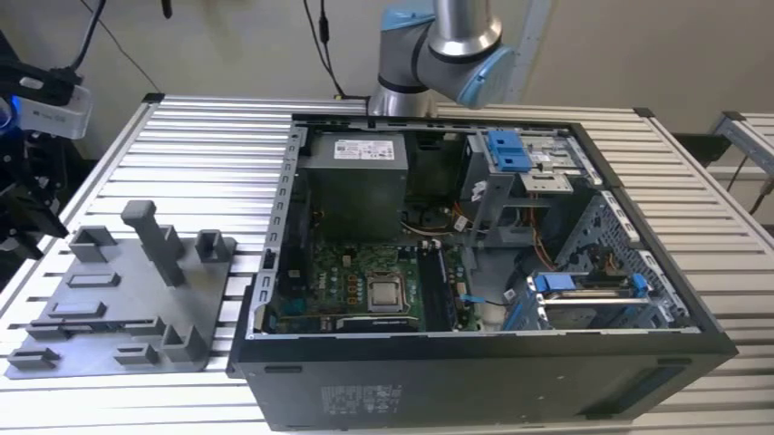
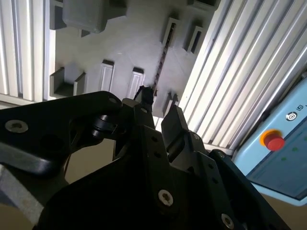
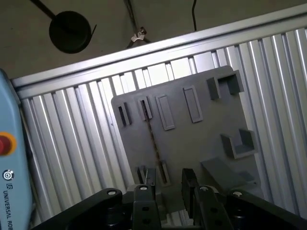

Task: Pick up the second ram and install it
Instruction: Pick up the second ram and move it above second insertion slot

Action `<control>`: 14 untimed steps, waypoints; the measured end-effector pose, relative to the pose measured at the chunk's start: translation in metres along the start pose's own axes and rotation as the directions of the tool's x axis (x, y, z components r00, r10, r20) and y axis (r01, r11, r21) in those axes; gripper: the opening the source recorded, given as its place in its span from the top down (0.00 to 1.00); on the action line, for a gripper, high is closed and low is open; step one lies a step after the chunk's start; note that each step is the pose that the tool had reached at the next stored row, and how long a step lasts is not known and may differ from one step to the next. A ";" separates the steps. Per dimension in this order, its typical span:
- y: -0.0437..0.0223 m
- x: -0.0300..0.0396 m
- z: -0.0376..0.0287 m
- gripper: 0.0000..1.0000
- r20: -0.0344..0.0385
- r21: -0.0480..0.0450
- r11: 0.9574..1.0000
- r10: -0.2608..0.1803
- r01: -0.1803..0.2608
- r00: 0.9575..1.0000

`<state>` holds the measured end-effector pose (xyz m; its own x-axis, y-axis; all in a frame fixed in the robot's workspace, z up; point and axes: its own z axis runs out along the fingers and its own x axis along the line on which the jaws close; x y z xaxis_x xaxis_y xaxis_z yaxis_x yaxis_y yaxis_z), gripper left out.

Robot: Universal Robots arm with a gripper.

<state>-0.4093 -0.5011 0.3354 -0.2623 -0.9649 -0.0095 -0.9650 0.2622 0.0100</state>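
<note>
The second ram [image 3: 153, 141] is a thin dark stick standing on edge in the slots of the grey fixture tray [image 3: 192, 139]. In the second wrist view the ram [image 2: 160, 64] is a narrow dark line on the tray [image 2: 124, 43]. My gripper [image 3: 167, 188] hangs well above the tray, open, with nothing between its black fingers [image 3: 145, 189]. In the second wrist view the gripper [image 2: 160, 108] points down toward the ram's near end. The tray [image 1: 133, 299] lies at the exterior view's left, beside the open computer case [image 1: 484, 272].
The case holds a motherboard with a processor socket [image 1: 384, 292], a power supply [image 1: 351, 177] and blue drive brackets [image 1: 510, 152]. A tall post rises from the tray. A pendant with a red button [image 2: 273, 141] sits off the slatted table [image 1: 206, 145].
</note>
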 end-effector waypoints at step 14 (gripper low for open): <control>-0.0001 0.0000 0.0037 0.64 0.000 0.000 1.000 -0.001 0.001 1.000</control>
<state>-0.4093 -0.5011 0.3317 -0.2616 -0.9651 -0.0095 -0.9651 0.2615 0.0100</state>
